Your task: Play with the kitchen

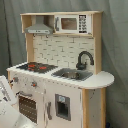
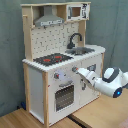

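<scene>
scene: large light-wood and white toy kitchen (image 2: 55,60) stands against grey curtain (image 2: 10,50) | step: white robot gripper (image 2: 80,73) reaching to front knobs (image 2: 56,76) | fingers: cannot tell if closed | next: fine aligning onto one knob

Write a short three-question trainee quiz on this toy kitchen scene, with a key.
1. True or false: the black curved faucet stands over the silver sink of the light-wood and white toy kitchen.
2. In the second exterior view, the white robot arm reaches toward: A the grey hood, B the kitchen's front panel by the knobs, C the faucet.
3. Fill in: the black-red stovetop lies on the first exterior view's ____ of the sink.

Key: 1 true; 2 B; 3 left.
</scene>
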